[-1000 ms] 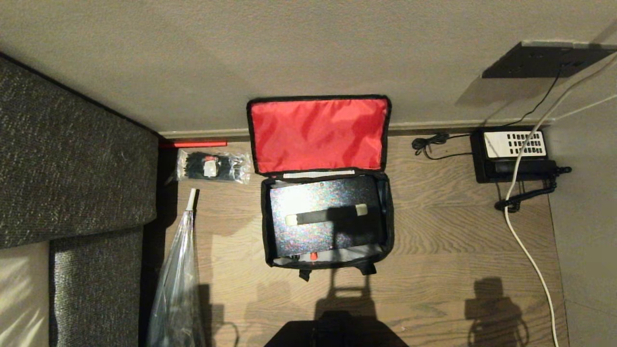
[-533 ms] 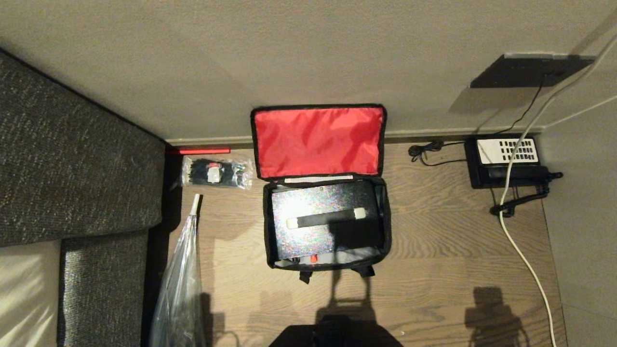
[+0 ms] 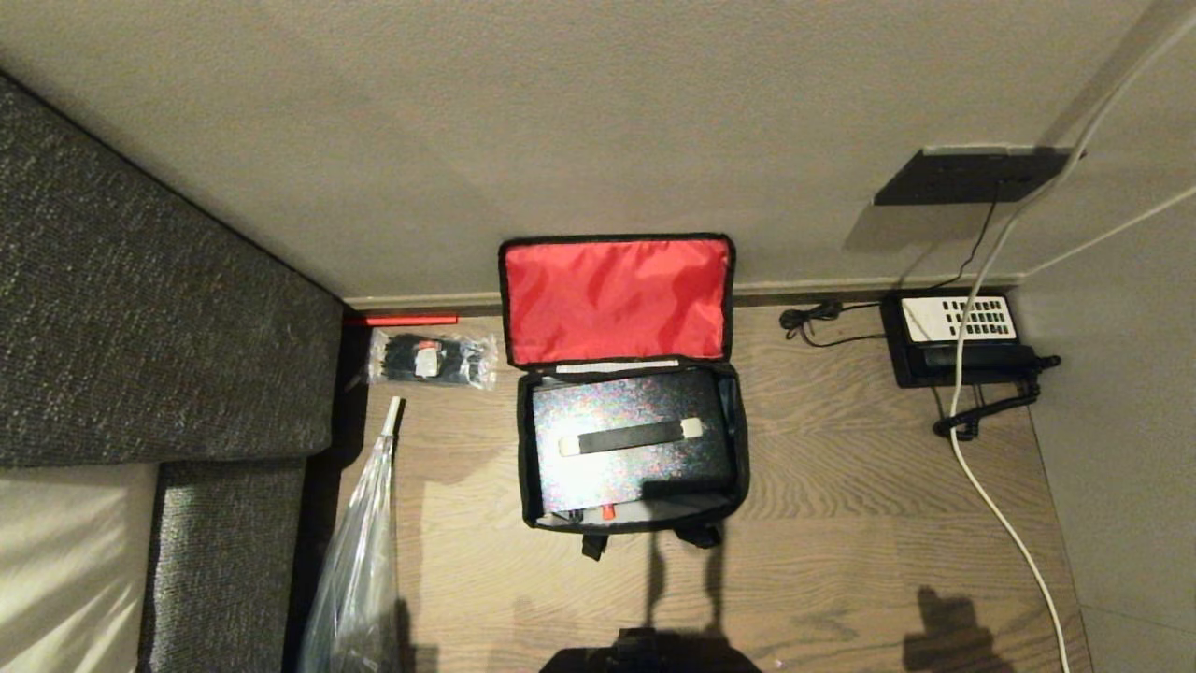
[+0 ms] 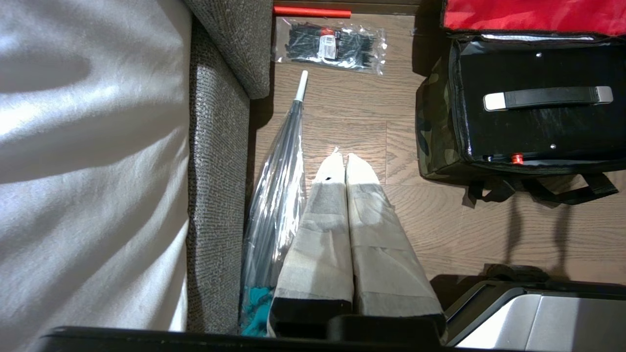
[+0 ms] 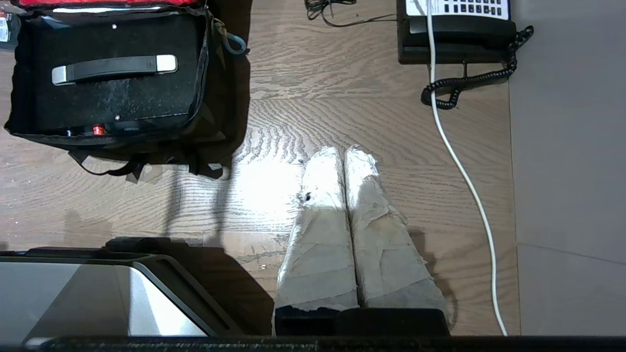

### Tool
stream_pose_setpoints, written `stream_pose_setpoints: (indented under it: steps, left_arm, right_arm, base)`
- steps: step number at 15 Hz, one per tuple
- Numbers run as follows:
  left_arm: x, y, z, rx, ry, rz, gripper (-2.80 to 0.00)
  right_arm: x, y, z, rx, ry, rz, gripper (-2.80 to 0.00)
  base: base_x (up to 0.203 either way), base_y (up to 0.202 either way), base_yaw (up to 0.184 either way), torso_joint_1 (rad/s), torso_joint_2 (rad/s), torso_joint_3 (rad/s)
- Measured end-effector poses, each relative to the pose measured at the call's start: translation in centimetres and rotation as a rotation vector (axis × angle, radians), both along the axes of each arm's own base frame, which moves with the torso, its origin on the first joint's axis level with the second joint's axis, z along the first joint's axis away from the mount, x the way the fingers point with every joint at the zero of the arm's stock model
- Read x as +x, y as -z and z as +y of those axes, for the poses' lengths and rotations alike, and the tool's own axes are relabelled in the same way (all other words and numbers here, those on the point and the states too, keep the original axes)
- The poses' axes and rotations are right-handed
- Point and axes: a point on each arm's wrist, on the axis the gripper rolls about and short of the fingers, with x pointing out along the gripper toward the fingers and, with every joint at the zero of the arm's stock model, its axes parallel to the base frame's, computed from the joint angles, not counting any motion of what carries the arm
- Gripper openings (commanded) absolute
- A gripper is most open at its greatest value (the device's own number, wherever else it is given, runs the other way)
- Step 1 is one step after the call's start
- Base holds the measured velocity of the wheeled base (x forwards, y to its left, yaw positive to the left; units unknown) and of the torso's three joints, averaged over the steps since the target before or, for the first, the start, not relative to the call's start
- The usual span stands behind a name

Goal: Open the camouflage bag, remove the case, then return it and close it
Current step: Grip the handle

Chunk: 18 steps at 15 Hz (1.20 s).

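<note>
While both grippers hang pressed together, left gripper [image 4: 341, 155] at seven o'clock, right gripper [image 5: 341, 150] at four, the camouflage bag [image 3: 740, 449] gapes; the case [image 3: 628, 439] lies inside.

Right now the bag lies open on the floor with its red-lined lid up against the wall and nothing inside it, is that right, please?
Not quite: the bag is not empty. The black case with its handle sits inside it, as the head view shows. The rest holds: the bag is open on the floor, its red-lined lid up against the wall.

Dim, warm light; glare patches on the wooden floor [image 5: 274, 190], long shadows.
</note>
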Motion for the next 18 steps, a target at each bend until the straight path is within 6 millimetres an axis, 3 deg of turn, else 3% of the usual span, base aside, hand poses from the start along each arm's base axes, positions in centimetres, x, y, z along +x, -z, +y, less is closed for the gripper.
stream_pose_setpoints:
  steps: [6, 12, 18]
  left_arm:
    - [0.00, -0.01, 0.00, 0.002, 0.000, -0.001, -2.80]
    - [0.00, 0.00, 0.00, 0.004, 0.000, 0.000, -2.80]
    - [0.00, -0.01, 0.00, 0.004, 0.000, -0.001, -2.80]
  right_arm:
    - [0.00, 0.00, 0.00, 0.000, 0.000, 0.000, -2.80]
    - [0.00, 0.00, 0.00, -0.001, 0.000, 0.000, -2.80]
    - [0.00, 0.00, 0.00, 0.000, 0.000, 0.001, -2.80]
  base:
    - [0.000, 0.000, 0.000, 0.001, 0.00, 0.005]
    - [-0.173, 0.000, -0.002, 0.002, 0.00, 0.003]
    - [-0.011, 0.000, 0.000, 0.001, 0.00, 0.002]
